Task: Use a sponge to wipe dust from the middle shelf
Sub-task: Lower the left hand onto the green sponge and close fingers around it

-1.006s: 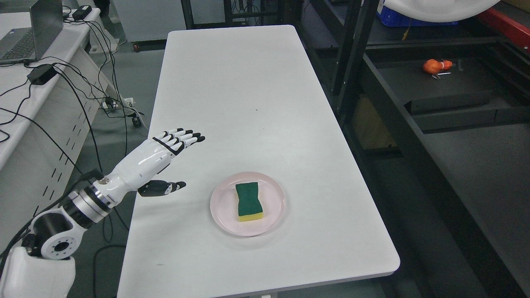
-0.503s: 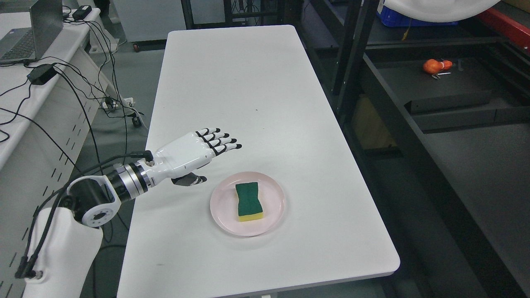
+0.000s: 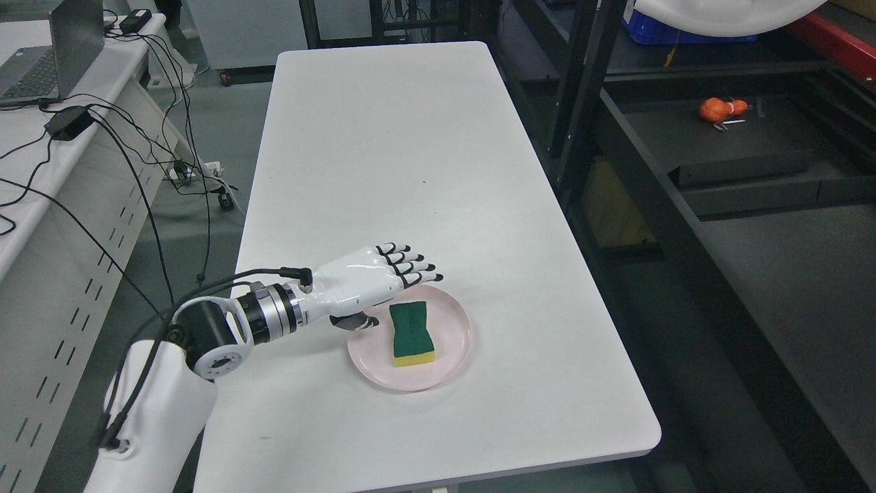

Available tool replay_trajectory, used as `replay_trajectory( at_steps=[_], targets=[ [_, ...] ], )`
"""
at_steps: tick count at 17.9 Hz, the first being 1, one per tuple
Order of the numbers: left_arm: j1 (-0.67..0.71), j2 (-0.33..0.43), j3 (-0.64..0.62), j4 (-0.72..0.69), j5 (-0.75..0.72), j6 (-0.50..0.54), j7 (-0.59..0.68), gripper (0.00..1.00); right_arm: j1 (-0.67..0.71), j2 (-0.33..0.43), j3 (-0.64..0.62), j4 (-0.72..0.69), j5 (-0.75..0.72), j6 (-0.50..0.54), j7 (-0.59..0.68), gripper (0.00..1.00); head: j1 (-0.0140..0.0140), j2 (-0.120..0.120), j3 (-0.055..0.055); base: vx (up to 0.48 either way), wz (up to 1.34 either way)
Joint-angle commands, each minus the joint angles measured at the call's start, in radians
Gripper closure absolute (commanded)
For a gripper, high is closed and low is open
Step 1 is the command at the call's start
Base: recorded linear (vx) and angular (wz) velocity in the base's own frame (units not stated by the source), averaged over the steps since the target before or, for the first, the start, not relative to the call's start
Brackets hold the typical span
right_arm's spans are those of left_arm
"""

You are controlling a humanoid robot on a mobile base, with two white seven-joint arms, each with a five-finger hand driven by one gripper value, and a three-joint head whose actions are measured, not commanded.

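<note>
Left hand (image 3: 373, 277), fingers spread and holding nothing, hovers at lower centre over the round pink plate's (image 3: 448, 356) left rim; green-and-yellow rectangular sponge (image 3: 410, 333) lies on it, on the white bench (image 3: 410, 150).

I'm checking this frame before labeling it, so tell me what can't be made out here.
- Right hand: not in the head view at all.
- Left hand: whether it touches the plate is unclear; the view is from above and its palm side is hidden.
- Sponge: underside hidden.
- Orange thing on the dark shelf: too small to identify.
- Shelf levels: cut off by the right edge; dust can't be seen.
</note>
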Motion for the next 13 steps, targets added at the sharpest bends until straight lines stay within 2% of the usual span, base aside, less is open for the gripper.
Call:
replay_trajectory(
  at_steps=[1, 8, 13],
  targets=[
    [-0.009, -0.078, -0.092, 0.091, -0.064, 0.001, 0.000, 0.06, 0.000, -0.017, 0.000, -0.017, 0.000, 0.072, 0.000, 0.00, 0.0000, 0.000, 0.000, 0.000, 0.00],
    [-0.011, -0.112, -0.110, 0.117, -0.110, 0.001, 0.000, 0.07, 0.000, -0.017, 0.000, -0.017, 0.000, 0.072, 0.000, 0.00, 0.0000, 0.000, 0.000, 0.000, 0.00],
    [-0.005, -0.107, -0.083, 0.117, -0.110, 0.001, -0.001, 0.20, 0.000, -0.017, 0.000, -0.017, 0.000, 0.072, -0.002, 0.00, 0.0000, 0.000, 0.000, 0.000, 0.00]
  ],
)
